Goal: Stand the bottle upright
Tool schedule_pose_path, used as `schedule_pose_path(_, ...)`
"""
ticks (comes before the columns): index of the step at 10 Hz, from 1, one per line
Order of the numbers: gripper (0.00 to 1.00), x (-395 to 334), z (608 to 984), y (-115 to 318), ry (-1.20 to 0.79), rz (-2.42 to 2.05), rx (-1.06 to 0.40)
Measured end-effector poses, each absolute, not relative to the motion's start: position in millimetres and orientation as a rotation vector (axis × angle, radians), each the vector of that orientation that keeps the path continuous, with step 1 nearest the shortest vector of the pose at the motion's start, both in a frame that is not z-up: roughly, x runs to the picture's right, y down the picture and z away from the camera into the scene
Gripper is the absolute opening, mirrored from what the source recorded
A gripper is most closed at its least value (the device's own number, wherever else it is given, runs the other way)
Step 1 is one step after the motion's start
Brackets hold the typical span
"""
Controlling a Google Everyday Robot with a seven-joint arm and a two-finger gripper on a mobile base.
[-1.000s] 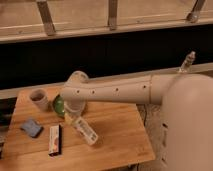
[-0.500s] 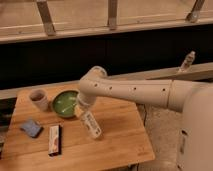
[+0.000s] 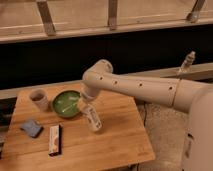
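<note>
A white bottle with a label hangs tilted over the middle of the wooden table, its top toward the upper left and its lower end close to the tabletop. My gripper is at the end of the white arm that reaches in from the right. It is shut on the bottle's top end, just right of the green bowl.
A green bowl sits at the back of the table, with a beige cup to its left. A blue sponge and a flat snack bar lie at the front left. A dark wall with a railing stands behind the table.
The arm has swung right and up. The bottle has gone from a strong tilt to a more upright tilt, held at its top.
</note>
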State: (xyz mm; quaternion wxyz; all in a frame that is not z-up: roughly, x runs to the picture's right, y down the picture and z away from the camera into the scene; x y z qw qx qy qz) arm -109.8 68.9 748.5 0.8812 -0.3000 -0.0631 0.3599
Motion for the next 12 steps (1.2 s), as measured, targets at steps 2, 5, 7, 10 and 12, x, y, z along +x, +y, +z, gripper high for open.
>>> schedule_pose_path(2, 0.00, -106.2, 747.5, 63.9, -0.132, 0.752, -0.610)
schedule_pose_path(5, 0.00, -97.7, 747.0, 61.4, -0.134, 0.776, -0.598)
schedule_pose_path(7, 0.00, -96.3, 747.2, 60.7, -0.139, 0.785, -0.597)
schedule_pose_path(10, 0.00, -94.4, 748.3, 58.0, -0.193, 0.811, -0.597)
schedule_pose_path(12, 0.00, -95.9, 749.6, 56.8, -0.224, 0.819, -0.597)
